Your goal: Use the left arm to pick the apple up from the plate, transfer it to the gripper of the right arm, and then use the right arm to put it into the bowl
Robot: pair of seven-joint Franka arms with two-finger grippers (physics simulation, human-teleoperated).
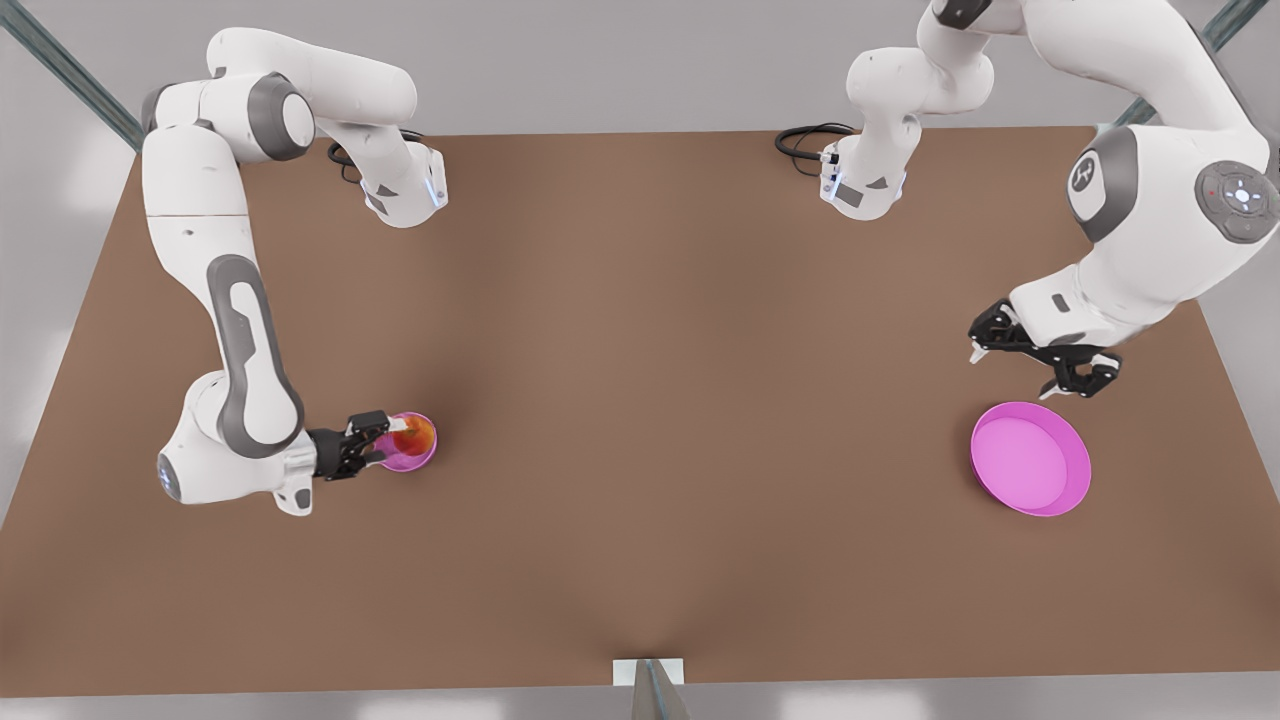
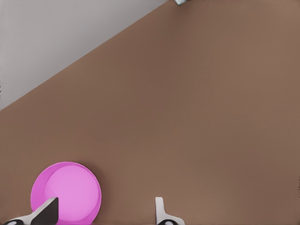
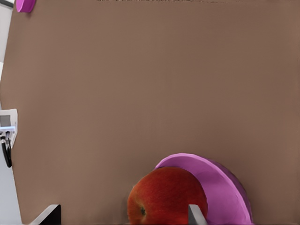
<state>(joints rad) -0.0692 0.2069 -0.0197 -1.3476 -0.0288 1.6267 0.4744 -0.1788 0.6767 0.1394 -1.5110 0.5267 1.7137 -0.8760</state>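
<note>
On the front view's left, right gripper [image 1: 385,443] sits at the bowl [image 1: 408,463], fingers spread, not clamping. The apple [image 1: 416,436] rests in the bowl, apparently just dropped. On the front view's right, left gripper [image 1: 1012,372] waits open above the bare plate [image 1: 1028,458], job done.

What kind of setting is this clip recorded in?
Probably a simulated tabletop test cell: a bare brown table with two white Franka arms mounted on it, a pink plate, and a small bowl with an apple.
</note>
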